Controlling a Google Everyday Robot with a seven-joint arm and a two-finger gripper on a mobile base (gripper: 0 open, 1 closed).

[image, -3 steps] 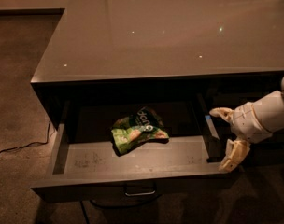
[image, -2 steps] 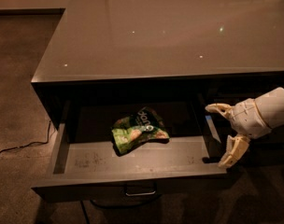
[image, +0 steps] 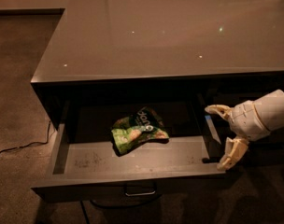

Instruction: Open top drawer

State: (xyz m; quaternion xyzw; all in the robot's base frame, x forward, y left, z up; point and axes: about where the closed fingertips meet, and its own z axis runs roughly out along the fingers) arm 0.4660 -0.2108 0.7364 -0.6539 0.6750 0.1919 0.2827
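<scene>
The top drawer (image: 132,183) is a wide dark grey drawer pulled far out from the cabinet, its lighter scuffed inside showing. Its small centre pull handle (image: 140,191) shows at the bottom of the front. A green snack bag (image: 137,130) lies inside, near the middle. My gripper (image: 221,136) is white, at the drawer's right end, beside the right side wall. Its fingers are spread apart, one finger (image: 217,109) up by the cabinet's opening and the other (image: 231,154) down near the drawer's front right corner. It holds nothing.
The cabinet's glossy dark top (image: 179,31) runs across the upper view. A cable (image: 20,148) lies on the brown floor at the left. More cabinet front continues in shadow to the right, behind my arm (image: 268,115).
My gripper has barely moved and is still beside the drawer's right wall. The drawer and the bag have not moved.
</scene>
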